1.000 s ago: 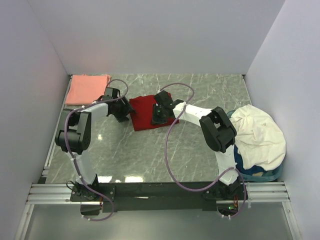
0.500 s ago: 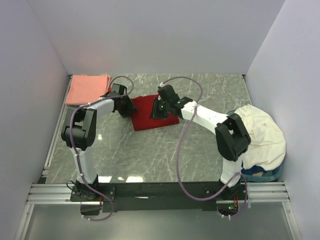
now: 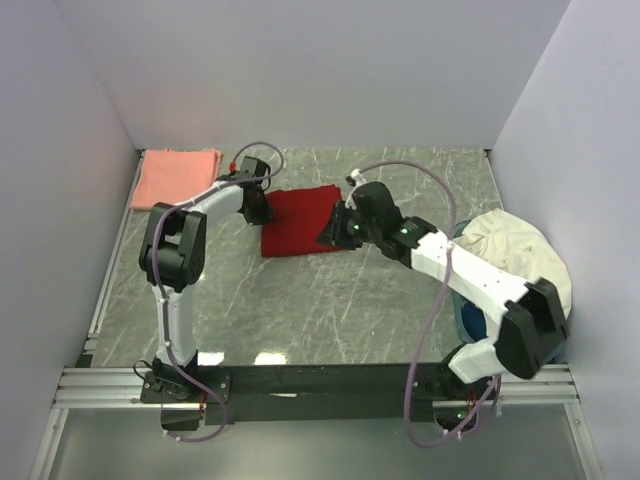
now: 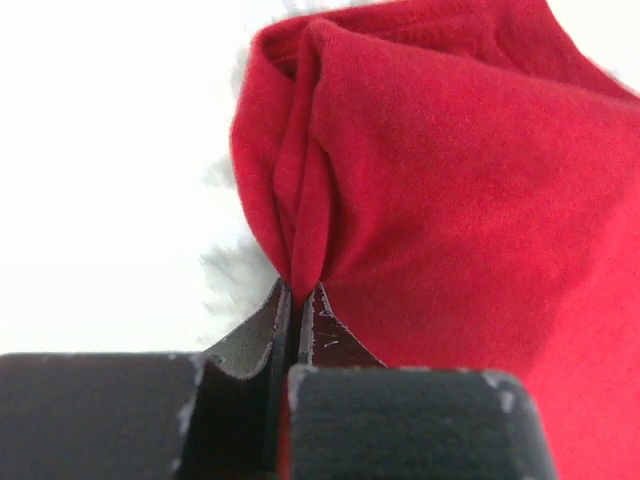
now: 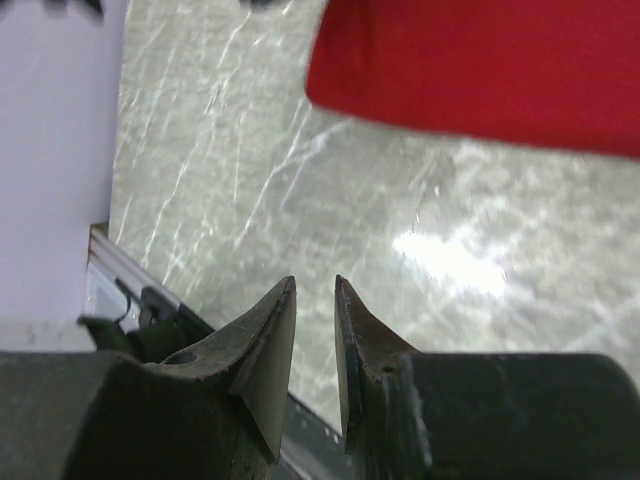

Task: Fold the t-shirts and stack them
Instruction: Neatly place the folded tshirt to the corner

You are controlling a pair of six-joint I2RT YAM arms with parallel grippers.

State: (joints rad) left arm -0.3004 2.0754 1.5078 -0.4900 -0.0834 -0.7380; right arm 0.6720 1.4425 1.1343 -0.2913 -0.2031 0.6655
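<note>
Left claw (image 4: 297, 292) pinches the deep red t-shirt (image 3: 300, 222) at its left edge, cloth bunched between the tips. Right claw (image 5: 315, 290), nearly shut and empty, sits by its right edge. Salmon-pink t-shirt (image 3: 175, 178) lies far-left on the surface (image 3: 330, 300).

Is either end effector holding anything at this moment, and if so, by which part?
The left end effector is shut on the deep red cloth t-shirt, pinching a bunched fold at its left edge. The right end effector holds nothing.
</note>
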